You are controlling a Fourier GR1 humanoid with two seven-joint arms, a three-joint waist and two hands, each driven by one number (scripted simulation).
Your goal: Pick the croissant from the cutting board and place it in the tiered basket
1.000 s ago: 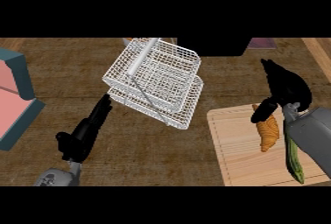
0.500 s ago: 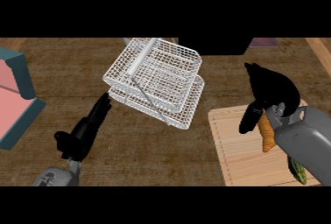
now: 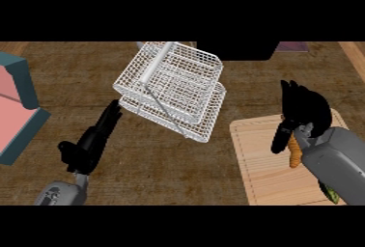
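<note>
A dark brown, grainy wooden counter (image 3: 178, 159) fills the space, with a teal-edged pink fixture (image 3: 18, 111) jutting in at the left, a black block (image 3: 239, 49) at the far edge, and a pale wood strip (image 3: 354, 55) far right.

Setting: kitchen. Evidence: dark brown wood-grain counter (image 3: 178, 164) seen from steeply above; light wooden cutting board (image 3: 267, 166) with a groove along its edge lying on it at right; white wire tiered basket (image 3: 175, 87) standing at centre; a croissant (image 3: 294, 153) on the board. A teal-and-pink object (image 3: 18, 111) at the left edge cannot be identified.
</note>
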